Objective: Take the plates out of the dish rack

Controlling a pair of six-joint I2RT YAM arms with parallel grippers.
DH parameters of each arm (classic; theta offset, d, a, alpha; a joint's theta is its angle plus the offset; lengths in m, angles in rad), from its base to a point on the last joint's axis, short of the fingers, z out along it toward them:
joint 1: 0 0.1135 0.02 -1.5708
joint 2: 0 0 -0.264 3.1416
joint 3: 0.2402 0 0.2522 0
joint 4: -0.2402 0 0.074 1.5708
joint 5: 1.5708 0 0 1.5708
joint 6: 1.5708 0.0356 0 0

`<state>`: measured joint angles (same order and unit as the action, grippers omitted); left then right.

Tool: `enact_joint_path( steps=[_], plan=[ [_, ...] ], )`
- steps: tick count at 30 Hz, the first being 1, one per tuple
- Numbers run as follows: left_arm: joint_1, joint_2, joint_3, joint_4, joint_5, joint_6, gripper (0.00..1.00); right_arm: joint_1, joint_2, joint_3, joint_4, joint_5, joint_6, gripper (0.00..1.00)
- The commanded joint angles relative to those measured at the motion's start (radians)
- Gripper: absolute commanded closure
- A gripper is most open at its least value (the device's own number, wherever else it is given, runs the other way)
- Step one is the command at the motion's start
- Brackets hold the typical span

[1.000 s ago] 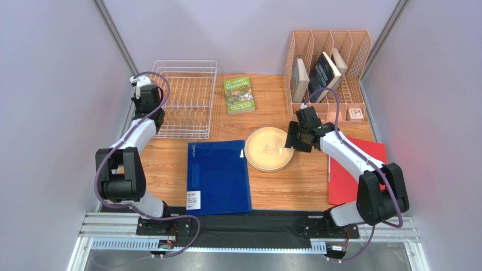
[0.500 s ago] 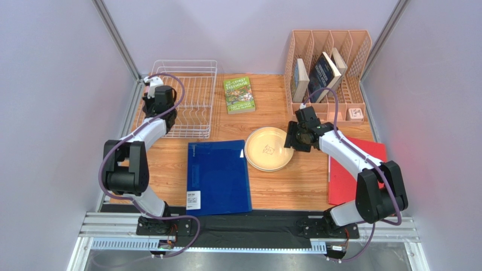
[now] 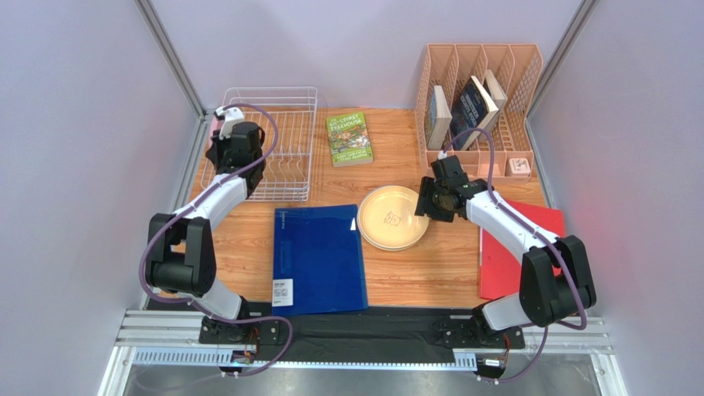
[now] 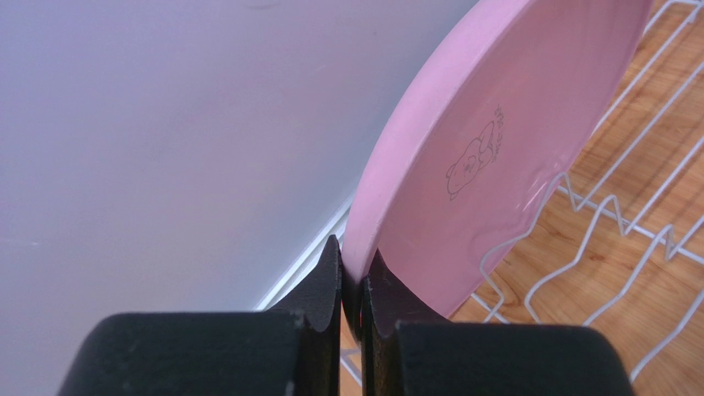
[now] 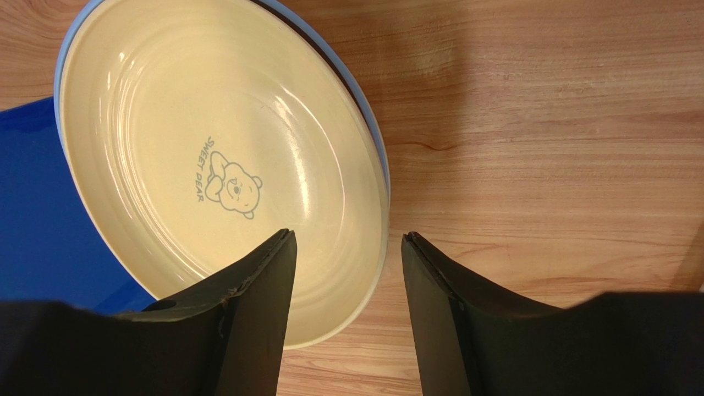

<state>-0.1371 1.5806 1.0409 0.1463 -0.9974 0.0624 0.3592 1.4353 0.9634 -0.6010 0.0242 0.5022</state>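
Note:
My left gripper (image 4: 354,256) is shut on the rim of the pink plate (image 4: 496,140), which stands tilted on edge over the wires of the white dish rack (image 4: 616,224). From above, that gripper (image 3: 235,147) is over the left part of the rack (image 3: 285,140). A pale yellow plate (image 3: 392,217) lies on the table by the blue folder, stacked on a light blue plate whose rim (image 5: 360,92) shows beneath it. My right gripper (image 5: 347,238) is open and empty, just above the yellow plate's (image 5: 206,124) right edge; it also shows from above (image 3: 427,202).
A blue folder (image 3: 318,256) lies left of the plate stack and a red folder (image 3: 516,247) to its right. A green book (image 3: 349,138) lies beside the rack. A peach organiser (image 3: 479,91) with books stands at the back right, with a small box (image 3: 518,167) in front.
My left gripper has moved right, from the rack's left edge to over its left part, with the pink plate in it. The right arm has not moved.

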Motion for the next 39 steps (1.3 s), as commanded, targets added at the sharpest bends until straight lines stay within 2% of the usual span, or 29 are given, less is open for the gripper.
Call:
enact_joint_path(
  steps=[1, 7, 9, 10, 12, 13, 16, 17, 19, 20, 23, 26, 33, 39],
  plan=[
    [-0.012, -0.057, 0.045, 0.050, -0.098, 0.054, 1.00, 0.003, -0.044, -0.002, 0.030, -0.003, 0.009, 0.45],
    [-0.041, -0.129, 0.067, 0.024, -0.124, 0.073, 1.00, 0.003, -0.075, -0.005, 0.018, 0.005, 0.013, 0.45],
    [-0.044, -0.171, 0.102, -0.058, -0.097, 0.050, 1.00, 0.003, -0.084, -0.003, 0.014, 0.006, 0.015, 0.45],
    [-0.044, -0.183, 0.129, -0.221, -0.078, -0.045, 1.00, 0.003, -0.096, -0.003, 0.014, 0.005, 0.016, 0.44],
    [-0.048, -0.212, 0.203, -0.363, -0.005, -0.184, 1.00, 0.003, -0.105, 0.000, 0.014, 0.006, 0.013, 0.44],
    [-0.050, -0.221, 0.217, -0.446, 0.026, -0.206, 1.00, 0.003, -0.116, 0.006, 0.012, 0.006, 0.003, 0.45],
    [-0.084, -0.269, 0.237, -0.537, 0.150, -0.269, 1.00, 0.001, -0.144, 0.011, 0.032, -0.047, -0.002, 0.44],
    [-0.094, -0.295, 0.229, -0.550, 0.230, -0.288, 1.00, 0.001, -0.154, 0.006, 0.047, -0.067, -0.002, 0.44],
    [-0.117, -0.323, 0.212, -0.557, 0.336, -0.331, 1.00, 0.003, -0.185, -0.011, 0.113, -0.139, 0.004, 0.44],
    [-0.119, -0.341, 0.197, -0.568, 0.476, -0.360, 1.00, 0.003, -0.197, -0.020, 0.142, -0.164, 0.018, 0.43],
    [-0.124, -0.363, 0.139, -0.553, 0.726, -0.487, 1.00, 0.004, -0.233, -0.038, 0.243, -0.240, 0.050, 0.42],
    [-0.168, -0.358, 0.082, -0.513, 0.869, -0.526, 1.00, 0.004, -0.251, -0.043, 0.302, -0.286, 0.070, 0.41],
    [-0.255, -0.352, -0.005, -0.410, 0.986, -0.581, 1.00, 0.015, -0.240, -0.060, 0.385, -0.329, 0.088, 0.40],
    [-0.349, -0.324, 0.008, -0.407, 0.980, -0.593, 1.00, 0.030, -0.191, -0.042, 0.429, -0.353, 0.085, 0.39]
  ],
)
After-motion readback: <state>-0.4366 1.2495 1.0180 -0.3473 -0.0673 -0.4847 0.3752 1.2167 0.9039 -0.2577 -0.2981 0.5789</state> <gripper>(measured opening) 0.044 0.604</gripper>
